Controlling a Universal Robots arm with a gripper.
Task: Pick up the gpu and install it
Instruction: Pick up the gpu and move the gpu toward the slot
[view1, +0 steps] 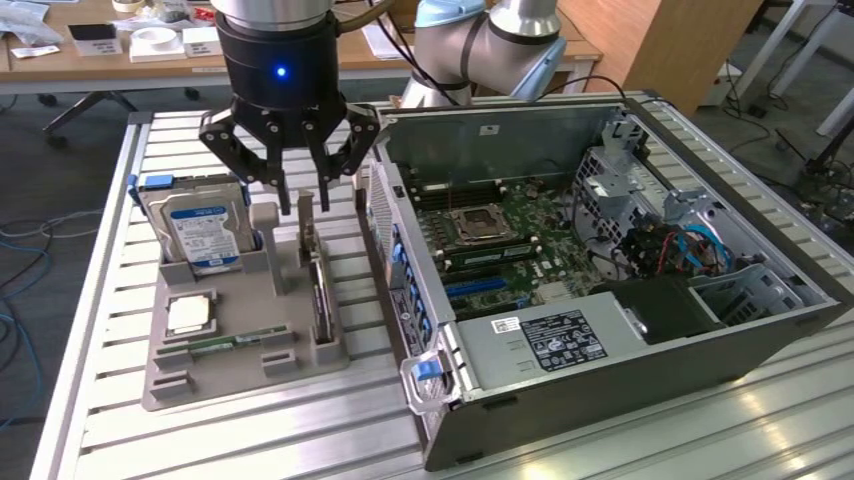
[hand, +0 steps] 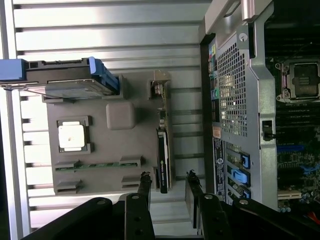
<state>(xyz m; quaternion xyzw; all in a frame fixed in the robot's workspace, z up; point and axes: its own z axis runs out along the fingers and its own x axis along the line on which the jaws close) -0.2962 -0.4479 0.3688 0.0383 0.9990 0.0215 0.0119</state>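
Observation:
The gpu (view1: 318, 296) stands on its edge in a slot of the grey holder (view1: 247, 372), a thin dark card with its metal bracket at the far end. My gripper (view1: 304, 200) hangs open well above the card's body, one finger on each side of the card's line, touching nothing. In the wrist view the gpu (hand: 162, 156) runs as a narrow dark strip away from my gripper (hand: 168, 178), whose two black fingertips (hand: 145, 180) straddle its near end. The open computer case (view1: 607, 265) lies beside the holder at the exterior view's right, with the motherboard exposed.
The holder (hand: 120, 147) also carries an upright hard drive (view1: 200, 228) with blue rails, a processor chip (view1: 191, 314) and a RAM stick (view1: 235, 342). The case's perforated rear panel (hand: 235, 85) stands close to the gpu. A slatted metal table (view1: 667, 440) bears everything.

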